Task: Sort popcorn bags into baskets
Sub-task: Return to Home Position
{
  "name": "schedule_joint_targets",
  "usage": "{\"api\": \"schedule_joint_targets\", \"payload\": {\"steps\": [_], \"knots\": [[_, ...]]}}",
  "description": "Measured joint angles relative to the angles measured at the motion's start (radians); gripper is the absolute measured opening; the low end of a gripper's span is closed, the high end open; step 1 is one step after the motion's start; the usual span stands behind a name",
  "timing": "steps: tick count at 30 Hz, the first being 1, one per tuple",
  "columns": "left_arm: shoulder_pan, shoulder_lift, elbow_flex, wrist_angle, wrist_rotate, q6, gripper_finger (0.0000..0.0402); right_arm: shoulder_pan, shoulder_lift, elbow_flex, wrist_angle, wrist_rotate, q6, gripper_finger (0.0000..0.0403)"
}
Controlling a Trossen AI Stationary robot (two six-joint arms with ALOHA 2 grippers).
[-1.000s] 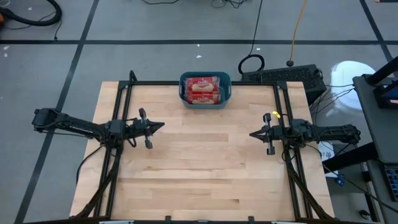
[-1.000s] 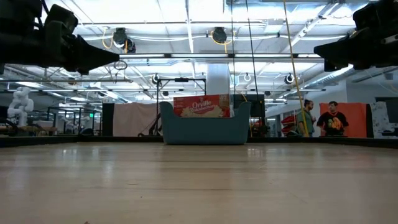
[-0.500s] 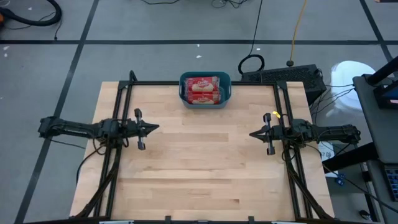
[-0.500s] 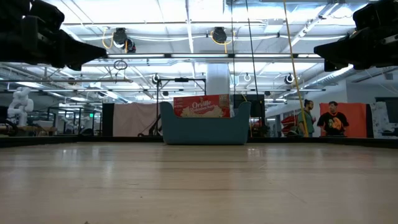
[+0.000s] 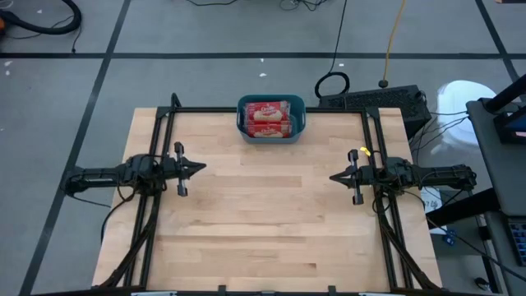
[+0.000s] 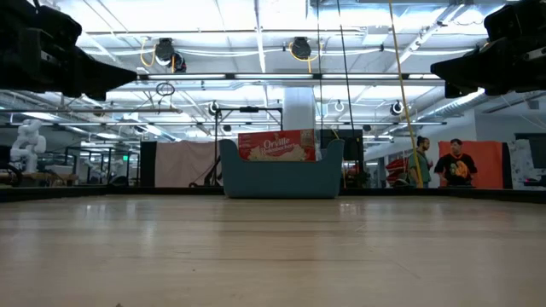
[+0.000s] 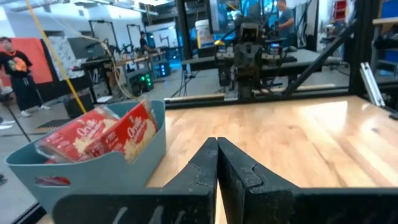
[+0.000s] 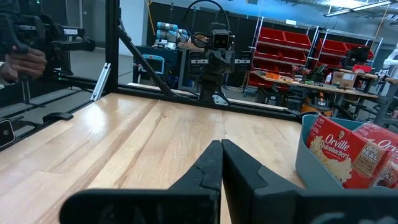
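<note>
Hovering above the left side of the table, my left gripper points inward toward the middle. Its two fingers are pressed flat together with nothing between them (my left wrist view shows them meeting in a single thin seam). My right gripper hangs over the opposite side and faces the left one across the bare wood. It is likewise closed tight and holds nothing. Both are raised well off the boards, and in the low view they show only as dark shapes near the upper corners. The basket stands at the middle of the table's far edge, well apart from both of my grippers. The popcorn bags lie inside it, red with cream labels. From above, two labelled faces fill it side by side. From table height one packet rises above the rim, and from my wrists several lean tilted against one another. I cannot tell how many are stacked beneath.
</note>
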State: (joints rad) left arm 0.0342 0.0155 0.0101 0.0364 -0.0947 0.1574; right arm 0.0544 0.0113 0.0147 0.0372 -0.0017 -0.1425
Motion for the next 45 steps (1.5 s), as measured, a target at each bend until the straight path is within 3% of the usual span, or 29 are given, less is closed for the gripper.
{"api": "schedule_joint_targets", "payload": {"steps": [4, 18, 28, 45], "knots": [[0.044, -0.012, 0.001, -0.021, 0.068, -0.019, 0.0009, 0.0, 0.0, 0.0, 0.0, 0.0, 0.0, 0.0], [0.046, -0.002, 0.001, -0.027, 0.107, -0.076, 0.0004, 0.0, 0.0, 0.0, -0.001, 0.0, 0.0, 0.0], [-0.05, -0.003, 0.001, -0.024, 0.06, -0.037, 0.0002, 0.0, 0.0, 0.0, -0.002, 0.0, 0.0, 0.0], [-0.028, -0.006, 0.001, -0.024, 0.048, -0.015, 0.0011, 0.0, 0.0, 0.0, -0.003, 0.0, 0.0, 0.0]]}}
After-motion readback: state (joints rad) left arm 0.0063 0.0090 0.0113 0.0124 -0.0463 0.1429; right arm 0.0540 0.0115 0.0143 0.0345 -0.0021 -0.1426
